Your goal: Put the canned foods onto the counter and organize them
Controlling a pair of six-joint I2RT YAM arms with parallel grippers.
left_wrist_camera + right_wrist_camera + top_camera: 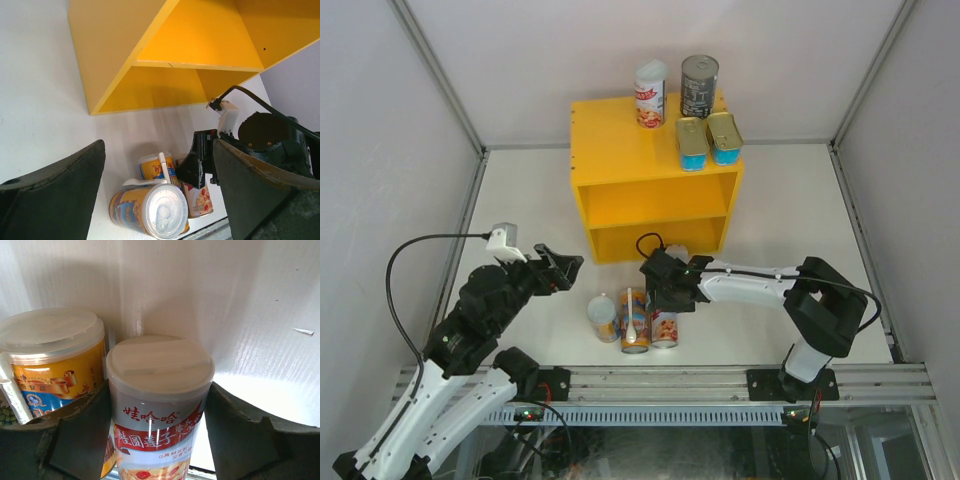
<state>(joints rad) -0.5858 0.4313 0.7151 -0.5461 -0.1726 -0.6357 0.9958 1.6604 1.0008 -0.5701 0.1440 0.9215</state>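
The yellow counter (620, 165) carries a white-red can (650, 93), a dark grey can (699, 86) and two teal tins (692, 143) (724, 137) on its top. On the table in front of it, an orange-blue can (604, 317) stands upright, an orange-blue can with a white spoon (634, 320) stands upright, and a second white-red can (664, 326) stands beside it. My right gripper (667, 296) is closed on this white-red can (157, 405). My left gripper (565, 265) is open and empty, left of the cans.
The counter's two front compartments (200, 40) hold nothing. The left can (150, 212) and the spoon can (157, 169) touch each other and sit tight against the white-red can (200, 200). A metal rail (720, 380) runs along the table's near edge.
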